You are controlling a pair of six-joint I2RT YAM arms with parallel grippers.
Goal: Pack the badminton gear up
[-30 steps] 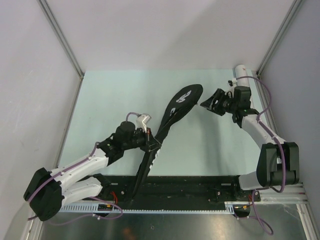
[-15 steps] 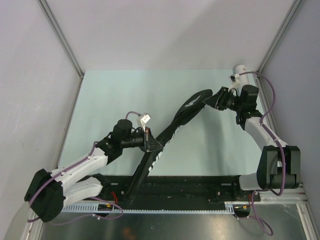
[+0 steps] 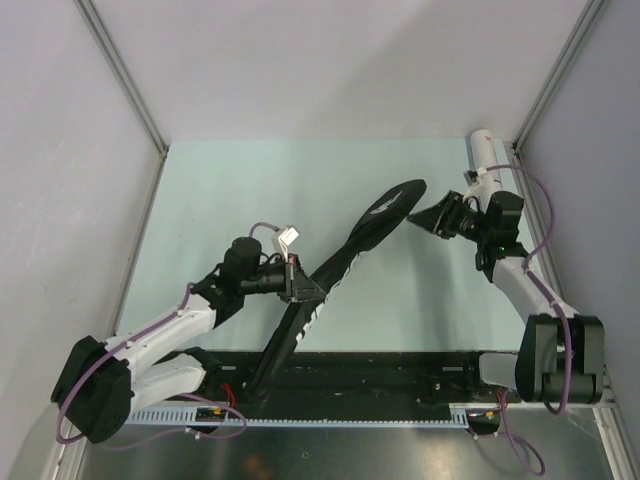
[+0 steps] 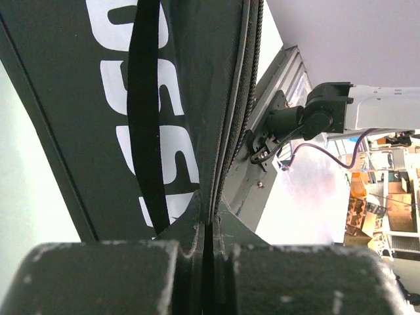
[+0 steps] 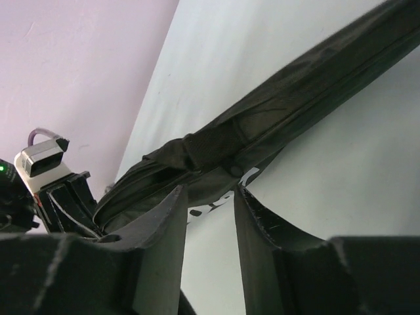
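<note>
The black racket bag (image 3: 345, 252) is held up on edge, slanted across the green worktop (image 3: 230, 190), its seam pinched tight in the left hand (image 3: 304, 285); the right hand (image 3: 420, 218) is parked just off the wide end, fingers parted, nothing gripped

Large white letters on the black racket bag (image 4: 62, 85) showed only in part, reading roughly "OSS"; nothing else was legible

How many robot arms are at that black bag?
2: the left arm, near left, left claw shut on the bag midway; the right arm, right side, right claw open by its wide end.
</note>
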